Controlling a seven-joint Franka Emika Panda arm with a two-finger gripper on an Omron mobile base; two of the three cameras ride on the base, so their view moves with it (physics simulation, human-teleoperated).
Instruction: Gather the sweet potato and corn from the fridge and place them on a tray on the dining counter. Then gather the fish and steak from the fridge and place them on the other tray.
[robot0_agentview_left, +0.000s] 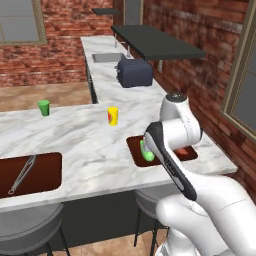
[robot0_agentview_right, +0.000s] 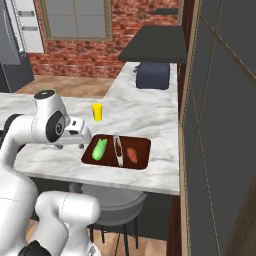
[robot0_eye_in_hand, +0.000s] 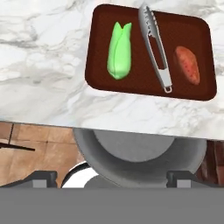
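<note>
The gripper (robot0_eye_in_hand: 112, 177) was held with its jaws spread wide and nothing between them, poised above the near edge of the dining counter (robot0_eye_in_hand: 43, 65). Ahead of the fingertips, a tray (robot0_eye_in_hand: 148, 85) was seen resting on the marble. On it the corn (robot0_eye_in_hand: 119, 57) lay toward the left, the sweet potato (robot0_eye_in_hand: 187, 64) toward the right, and a pair of grey tongs (robot0_eye_in_hand: 155, 46) was laid between them, apart from both. Directly below the gripper a grey stool (robot0_eye_in_hand: 140, 153) was seen. From the left base view, a second tray (robot0_agentview_left: 45, 167) with another pair of tongs (robot0_agentview_left: 22, 173) was placed far off to the arm's left.
</note>
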